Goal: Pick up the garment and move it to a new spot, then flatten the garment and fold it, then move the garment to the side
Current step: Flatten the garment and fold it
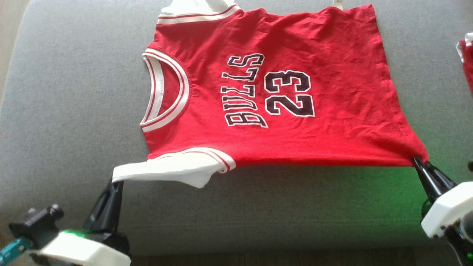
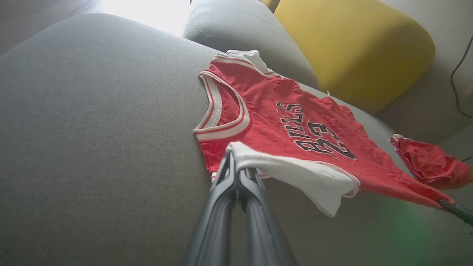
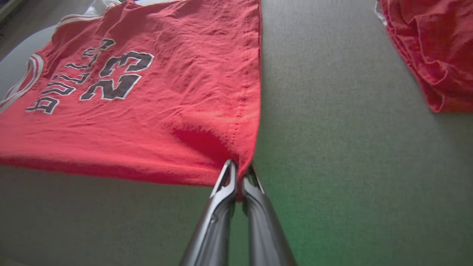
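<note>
The red shirt [image 1: 295, 92] lay spread with its print facing up on the grey couch seat [image 1: 74, 92], neck toward the robot's left and hem toward its right. The left gripper [image 1: 116, 182] was pinched shut on the tip of the white sleeve [image 1: 166, 171] at the near edge. The right gripper [image 1: 417, 159] was closed tight on the near corner of the hem. Between the 2 grips the near edge ran straight and taut, and it looked slightly raised off the seat. By my reading this was the flattening step. The shirt looked already placed in its spot and mostly opened out, but shallow wrinkles crossed the body and the far sleeve was bunched at the top edge. No fold was visible, so the folding and the final move to the side were both left to do. Another red cloth [image 1: 466, 62] sat apart at the right, clear of the hem.
</note>
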